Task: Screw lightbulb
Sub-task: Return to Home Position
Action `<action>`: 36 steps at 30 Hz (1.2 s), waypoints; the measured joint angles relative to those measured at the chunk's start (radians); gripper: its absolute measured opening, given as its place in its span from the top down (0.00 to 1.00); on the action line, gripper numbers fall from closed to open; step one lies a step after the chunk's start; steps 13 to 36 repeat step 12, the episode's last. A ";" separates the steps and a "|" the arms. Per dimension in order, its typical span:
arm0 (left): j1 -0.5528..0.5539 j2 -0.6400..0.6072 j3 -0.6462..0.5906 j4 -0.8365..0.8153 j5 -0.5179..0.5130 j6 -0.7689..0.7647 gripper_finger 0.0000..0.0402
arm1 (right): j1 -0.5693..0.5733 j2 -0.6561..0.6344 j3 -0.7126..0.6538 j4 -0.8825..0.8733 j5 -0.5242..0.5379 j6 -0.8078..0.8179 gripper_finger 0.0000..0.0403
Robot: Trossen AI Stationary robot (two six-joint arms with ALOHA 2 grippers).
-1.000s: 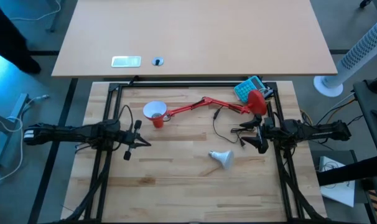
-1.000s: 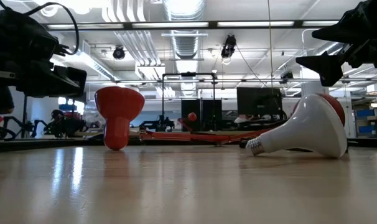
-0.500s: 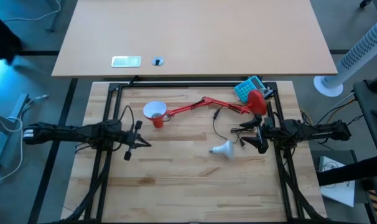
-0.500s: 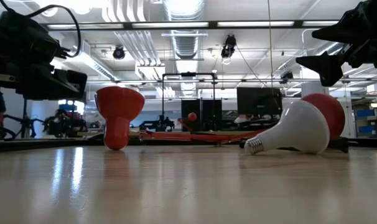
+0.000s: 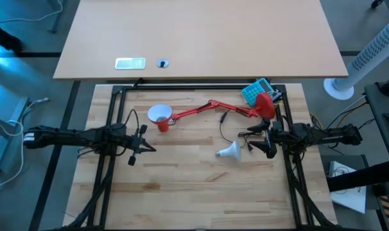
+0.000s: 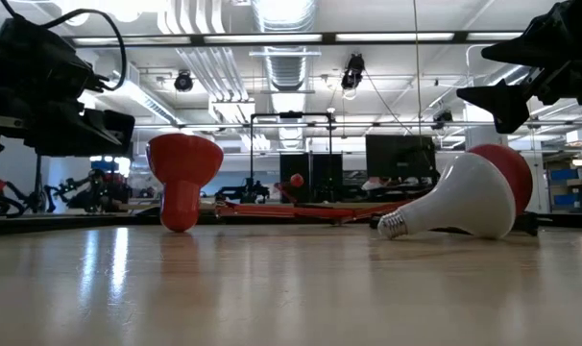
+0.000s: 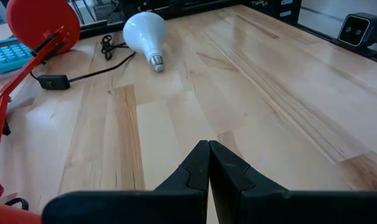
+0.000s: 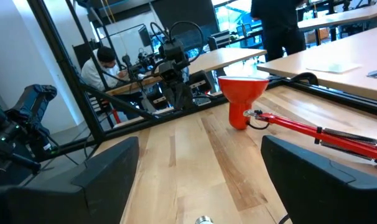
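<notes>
High view gives me the lightbulb (image 5: 228, 153) lying on its side on the wooden table (image 5: 181, 192), its screw base pointing toward the left arm and its dome toward the right. I see the right gripper (image 5: 250, 141) just beside the dome, its 2 fingers spread wide and holding nothing. My left gripper (image 5: 153, 148) hangs well apart from the bulb on the table's left side, fingers pressed together and empty. I see the red desk lamp (image 5: 207, 106) stretched across the far half of the table, its cone shade (image 5: 159, 116) resting apart from the bulb. A teal calculator (image 5: 255, 90) sits by the lamp's round base.
</notes>
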 joint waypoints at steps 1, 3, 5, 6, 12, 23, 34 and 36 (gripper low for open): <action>0.000 0.000 0.000 0.000 0.000 0.000 1.00 | 0.000 0.000 0.000 0.000 0.000 0.000 0.17; 0.000 0.000 0.000 0.002 0.000 0.000 1.00 | 0.000 0.000 0.000 0.000 0.000 0.000 0.18; 0.000 0.001 0.000 0.002 0.000 0.000 1.00 | 0.000 0.000 0.000 0.000 0.000 0.000 0.18; 0.000 0.001 0.000 0.002 0.000 0.000 1.00 | 0.000 0.000 0.000 0.000 0.000 0.000 0.18; 0.000 0.001 0.000 0.002 0.000 0.000 1.00 | 0.000 0.000 0.000 0.000 0.000 0.000 0.18; 0.000 0.001 0.000 0.002 0.000 0.000 1.00 | 0.000 0.000 0.000 0.000 0.000 0.000 0.18; 0.000 0.001 0.000 0.002 0.000 0.000 1.00 | 0.000 0.000 0.000 0.000 0.000 0.000 0.18; 0.000 0.001 0.000 0.002 0.000 0.000 1.00 | 0.000 0.000 0.000 0.000 0.000 0.000 0.18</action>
